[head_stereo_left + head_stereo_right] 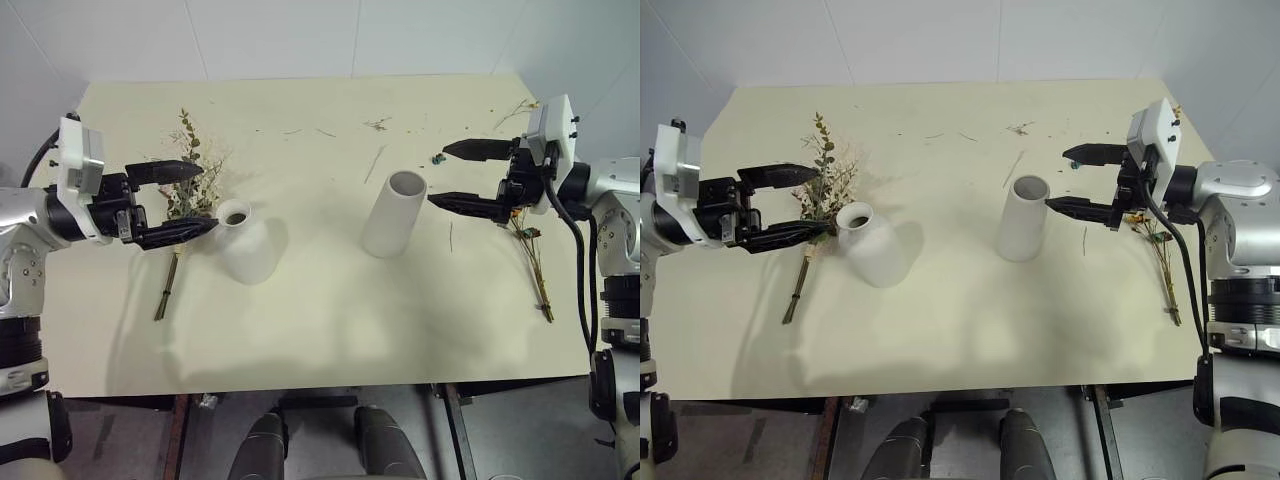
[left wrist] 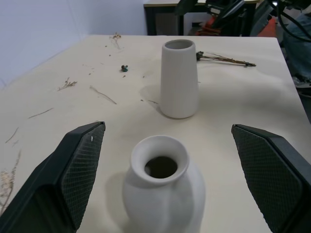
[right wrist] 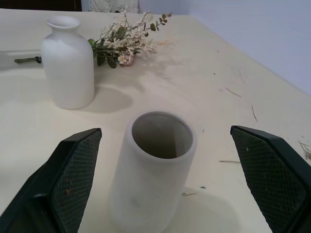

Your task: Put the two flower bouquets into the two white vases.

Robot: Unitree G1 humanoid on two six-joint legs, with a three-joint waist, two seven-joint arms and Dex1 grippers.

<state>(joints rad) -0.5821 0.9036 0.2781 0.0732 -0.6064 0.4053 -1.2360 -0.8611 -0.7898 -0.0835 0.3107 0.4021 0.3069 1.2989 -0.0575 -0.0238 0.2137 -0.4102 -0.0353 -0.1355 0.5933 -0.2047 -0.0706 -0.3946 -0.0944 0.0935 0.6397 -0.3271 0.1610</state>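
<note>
White, matte, bottle-shaped vase with a narrow neck: upright on the pale table, left of centre. White cylinder vase with a wide mouth: upright, right of centre, well apart from the first; both vases hold nothing.

Large bouquet (pale sprigs, green leaves, a pinkish bloom showing in the right wrist view): lying flat just left of the bottle vase, stems trailing toward the near edge.

Thin bouquet of yellow-orange flowers: lying flat near the table's right edge, well right of the cylinder.

Left gripper: fingers wide apart, empty, hovering level over the large bouquet's head and pointing at the bottle vase's mouth.

Right gripper: fingers wide apart, empty, level, aimed at the cylinder's rim from its right.

Loose twigs and scraps: scattered over the far half of the table.
</note>
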